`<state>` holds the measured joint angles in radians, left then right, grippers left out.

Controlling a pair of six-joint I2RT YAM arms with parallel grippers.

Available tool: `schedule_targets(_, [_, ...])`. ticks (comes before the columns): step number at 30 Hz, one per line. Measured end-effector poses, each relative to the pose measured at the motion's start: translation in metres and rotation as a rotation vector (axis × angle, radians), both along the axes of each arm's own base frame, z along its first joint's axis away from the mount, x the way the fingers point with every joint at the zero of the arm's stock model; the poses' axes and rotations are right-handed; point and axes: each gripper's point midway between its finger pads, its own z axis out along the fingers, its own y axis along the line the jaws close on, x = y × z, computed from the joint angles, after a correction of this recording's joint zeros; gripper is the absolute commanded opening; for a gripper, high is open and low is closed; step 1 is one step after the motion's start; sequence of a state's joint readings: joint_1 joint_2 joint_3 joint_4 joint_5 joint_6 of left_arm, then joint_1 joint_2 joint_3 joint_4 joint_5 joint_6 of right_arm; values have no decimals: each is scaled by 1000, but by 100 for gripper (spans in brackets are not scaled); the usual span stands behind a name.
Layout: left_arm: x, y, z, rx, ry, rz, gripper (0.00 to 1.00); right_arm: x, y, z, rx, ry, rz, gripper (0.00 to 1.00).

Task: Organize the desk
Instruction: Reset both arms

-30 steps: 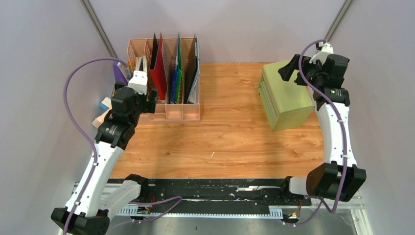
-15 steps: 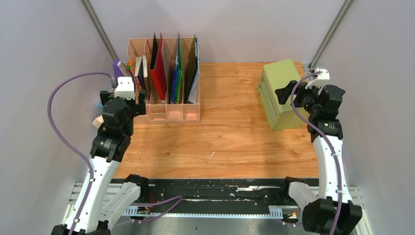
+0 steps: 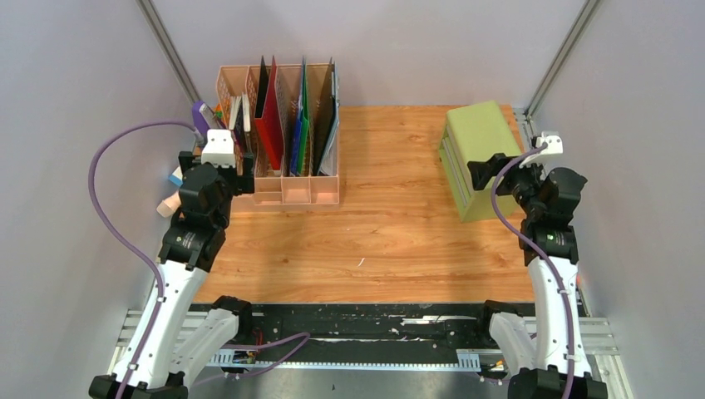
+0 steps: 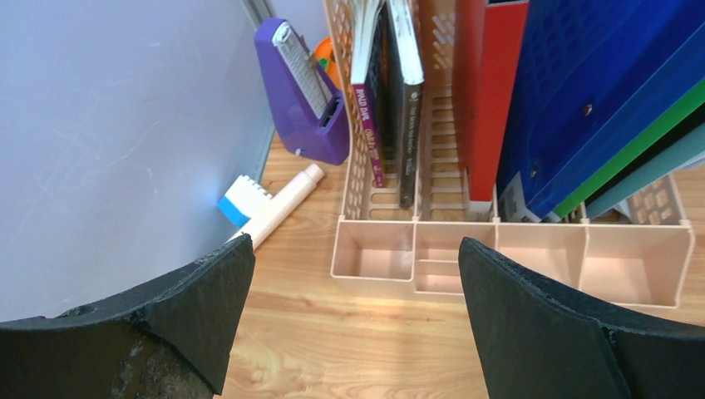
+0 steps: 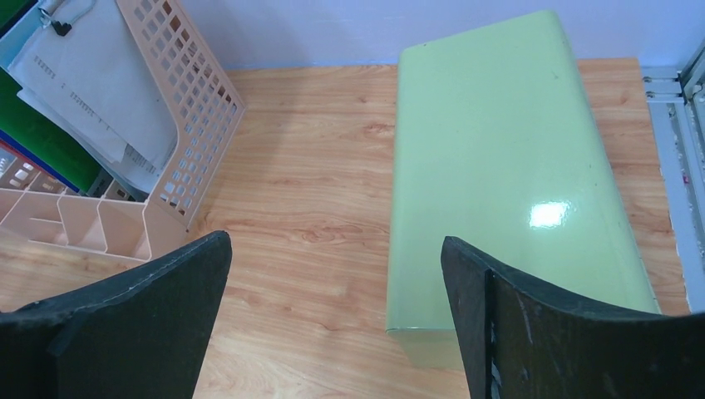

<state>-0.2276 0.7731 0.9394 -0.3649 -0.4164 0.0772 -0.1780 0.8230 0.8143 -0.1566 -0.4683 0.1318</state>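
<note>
The desk (image 3: 374, 241) is a light wood-grain top with a black rail along its front. My left gripper (image 3: 235, 166) hangs open and empty at the left end of a pink file organizer (image 3: 283, 150). In the left wrist view that gripper (image 4: 357, 249) is wide open above bare wood, in front of the organizer's small front trays (image 4: 499, 258). My right gripper (image 3: 484, 170) is open beside the near right corner of the green drawer cabinet (image 3: 482, 158). In the right wrist view this gripper (image 5: 337, 241) holds nothing and straddles the left edge of the cabinet (image 5: 499, 166).
The organizer holds books (image 4: 382, 91), a red folder (image 4: 490, 83) and a blue folder (image 4: 599, 83). A purple stapler-like object (image 4: 303, 91) and a white and blue tube (image 4: 278, 204) lie between the organizer and the left wall. Walls stand close on both sides.
The right arm has drawn back from above the cabinet toward the near right side. The left gripper backed off from the organizer, then shifted slightly toward it again. Both grippers stayed open.
</note>
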Motion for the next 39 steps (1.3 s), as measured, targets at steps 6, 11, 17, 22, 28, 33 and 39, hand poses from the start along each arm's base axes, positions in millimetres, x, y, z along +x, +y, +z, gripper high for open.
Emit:
schedule_targets(6, [3, -10, 4, -63, -41, -35, 100, 0, -6, 4, 11, -10, -40, 100])
schedule_targets(11, [2, -13, -9, -94, -45, -53, 100, 1, -9, 1, 4, 12, -52, 100])
schedule_targets(17, [0, -10, -29, -107, -21, -57, 100, 0, -10, 13, -37, -11, -48, 100])
schedule_targets(22, [-2, -13, -34, -113, -23, -80, 100, 0, -11, 11, -63, -6, -45, 100])
schedule_targets(28, [-2, -19, -36, -121, -30, -118, 100, -4, -9, 9, -93, -6, -18, 100])
schedule_targets(33, [-4, -20, -34, -121, -42, -129, 100, -10, -3, 14, -128, -35, 21, 100])
schedule_targets(39, [-11, -19, -24, -119, -80, -138, 100, -19, 2, 22, -157, -73, 49, 100])
